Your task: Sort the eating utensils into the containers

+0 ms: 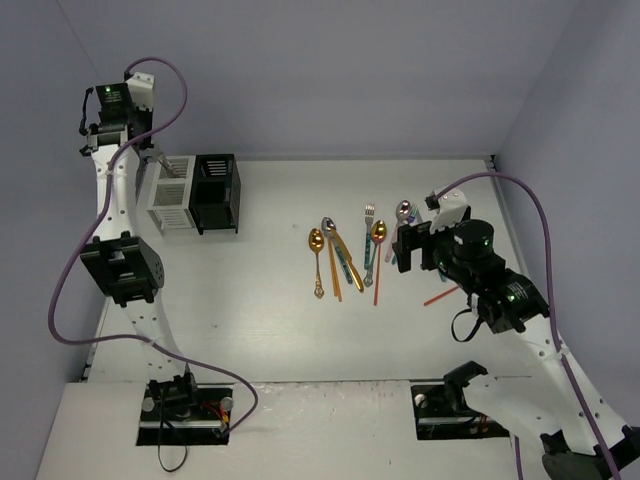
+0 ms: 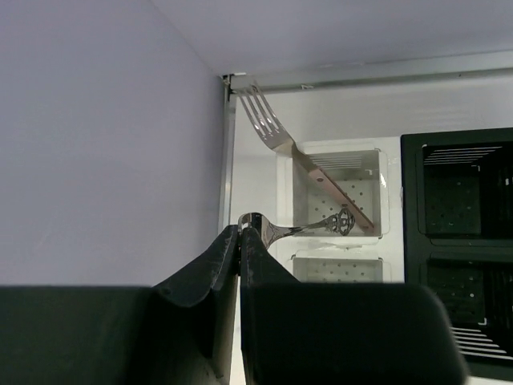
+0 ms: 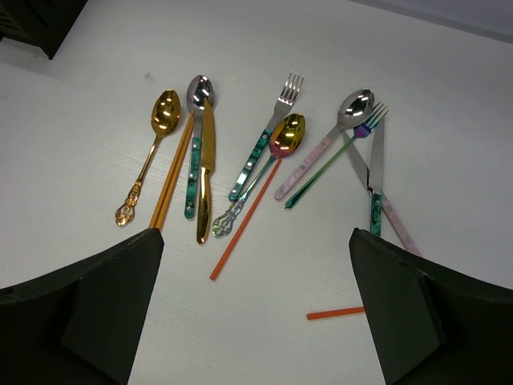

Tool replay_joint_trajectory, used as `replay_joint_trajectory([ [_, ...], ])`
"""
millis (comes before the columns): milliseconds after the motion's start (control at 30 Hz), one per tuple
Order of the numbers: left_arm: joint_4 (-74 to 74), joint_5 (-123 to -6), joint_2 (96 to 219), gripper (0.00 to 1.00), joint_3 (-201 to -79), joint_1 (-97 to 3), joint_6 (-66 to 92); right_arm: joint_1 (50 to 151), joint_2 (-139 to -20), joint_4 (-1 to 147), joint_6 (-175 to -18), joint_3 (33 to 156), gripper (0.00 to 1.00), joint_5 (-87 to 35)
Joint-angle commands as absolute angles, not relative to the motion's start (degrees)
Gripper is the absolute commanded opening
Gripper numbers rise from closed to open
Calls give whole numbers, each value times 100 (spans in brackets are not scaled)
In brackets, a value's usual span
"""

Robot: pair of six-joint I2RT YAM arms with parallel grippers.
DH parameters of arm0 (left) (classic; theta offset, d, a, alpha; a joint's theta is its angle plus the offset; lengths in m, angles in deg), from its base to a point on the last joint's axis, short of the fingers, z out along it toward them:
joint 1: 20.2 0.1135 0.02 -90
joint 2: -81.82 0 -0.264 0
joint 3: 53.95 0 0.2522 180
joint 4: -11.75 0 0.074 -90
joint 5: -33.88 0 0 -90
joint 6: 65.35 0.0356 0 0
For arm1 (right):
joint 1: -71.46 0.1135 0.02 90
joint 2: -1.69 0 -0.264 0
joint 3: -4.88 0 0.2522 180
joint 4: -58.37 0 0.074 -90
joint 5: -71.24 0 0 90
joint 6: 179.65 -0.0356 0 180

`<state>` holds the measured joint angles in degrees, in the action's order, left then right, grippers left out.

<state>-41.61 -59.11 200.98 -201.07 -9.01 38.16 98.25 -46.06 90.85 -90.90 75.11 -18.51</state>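
Note:
My left gripper [image 2: 240, 233] is shut on one end of a silver utensil [image 2: 309, 227]. Its ornate handle points down into a compartment of the white container [image 2: 383, 192]. A pinkish fork [image 2: 276, 138] leans in that same compartment, tines up. The black container [image 2: 457, 200] stands right beside it. In the top view the left gripper [image 1: 153, 157] hangs over the white container [image 1: 165, 208]. My right gripper [image 3: 252, 241] is open above the eating utensils lying on the table: a gold spoon [image 3: 164, 112], gold chopsticks [image 3: 172, 172], a gold knife [image 3: 206, 160], a teal-handled fork [image 3: 280, 100] and an orange chopstick [image 3: 244, 220].
A second orange chopstick [image 3: 337, 313] lies apart, near the right finger. A pink-handled spoon [image 3: 355, 104], a rainbow fork [image 3: 373, 120] and a knife [image 3: 377, 160] lie to the right. The black container [image 1: 215, 192] and the walls hem the table's back left corner.

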Motion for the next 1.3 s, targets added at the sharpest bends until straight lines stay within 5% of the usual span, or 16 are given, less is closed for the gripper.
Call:
replay_joint_trajectory([
  [0, -3610, -6016, 20057, 0, -20474, -931, 3828, 9862, -4807, 8812, -9089, 7735, 100, -1718],
  [367, -3502, -6328, 20500, 4, -20355, -926, 3705, 9871, -5171, 8795, -9106, 7749, 100, -1568],
  [733, -3429, -6224, 20210, 72, -20405, -1000, 2931, 9853, -6460, 8786, -9942, 8082, 100, -516],
  [833, -3436, -5982, 19885, 81, -20284, -1110, 2600, 9832, -7034, 8793, -10225, 8262, 100, -424],
  [1033, -3466, -5980, 18969, 86, -19493, -1326, 1550, 9818, -8344, 8760, -10883, 8731, 91, -395],
  [1267, -3488, -6304, 17857, 87, -17544, -1813, 822, 9879, -9751, 8558, -11536, 9504, 66, -339],
])
